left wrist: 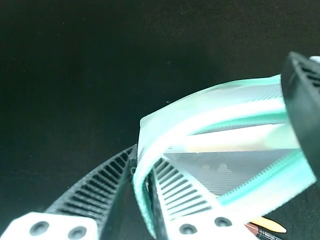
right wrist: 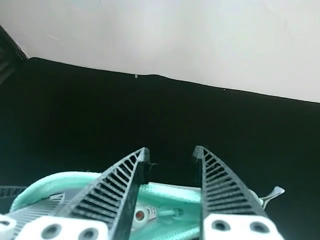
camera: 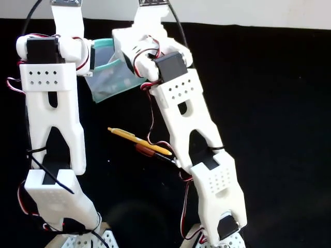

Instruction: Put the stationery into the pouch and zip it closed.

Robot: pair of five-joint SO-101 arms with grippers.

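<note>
The pouch [camera: 110, 78] is translucent with teal edging and hangs raised near the back of the black table. My left gripper [camera: 92, 58] is shut on its end. In the left wrist view the pouch's mouth [left wrist: 225, 145] gapes open, its rim clamped in my left gripper [left wrist: 142, 162]. My right gripper [right wrist: 170, 152] is open just above the pouch [right wrist: 165, 192], the zip pull [right wrist: 272, 192] off to one side. One of its black fingers [left wrist: 302, 110] stands at the pouch's far end. A yellow pencil [camera: 138, 140] and a brown pen [camera: 150, 151] lie on the table between the arms.
The black table [camera: 269, 103] has free room to the right of the right arm. A white wall [right wrist: 175, 40] runs along the table's back edge. Red and black cables [camera: 151, 116] hang from the right arm over the pencil and pen.
</note>
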